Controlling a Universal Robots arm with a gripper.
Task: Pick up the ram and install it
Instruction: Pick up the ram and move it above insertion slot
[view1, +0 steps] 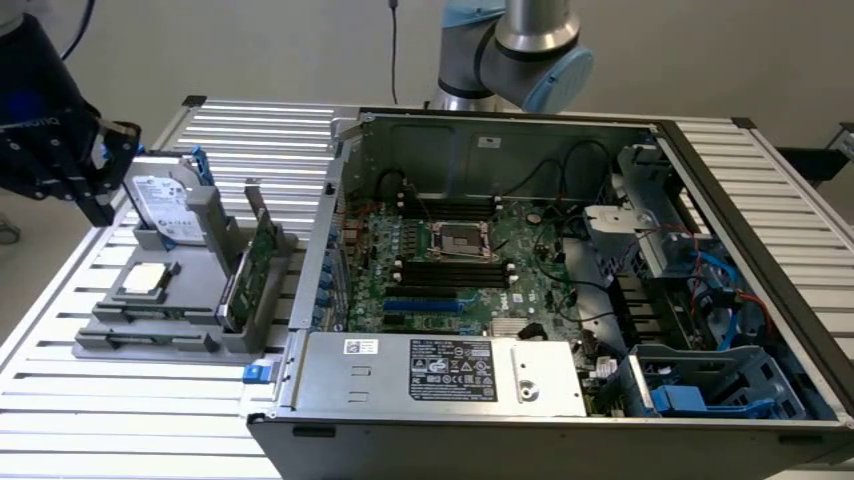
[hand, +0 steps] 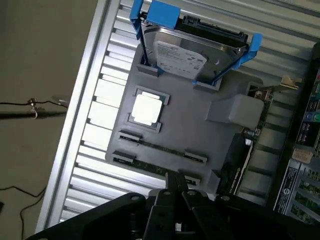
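At the exterior view's left, my gripper (view1: 96, 205) hung near the table's (view1: 120, 420) left edge, close by the drive, with open floor beyond it. In the wrist view the fingers (hand: 170, 182) were drawn together with nothing between them, poised over the holder's near rim.

The grey holder (view1: 200, 260) sat with a strip of bare slats to its left and a wider run of them in front. Its right side was just beside the case wall.

On the holder I counted:
- one drive (view1: 163, 205), upright in a blue bracket
- one CPU (view1: 144, 280), lying flat
- two sticks of ram (hand: 160, 148), lying in parallel grooves nearest the fingers, apart from each other
- one card (view1: 251, 265), upright along the holder's right edge, with a narrow gap to the case

Further right, the one open case (view1: 481, 150) filled most of the remaining table. Its board (view1: 534, 290) lay flat inside, walled on every side, with cables crowding its right end.
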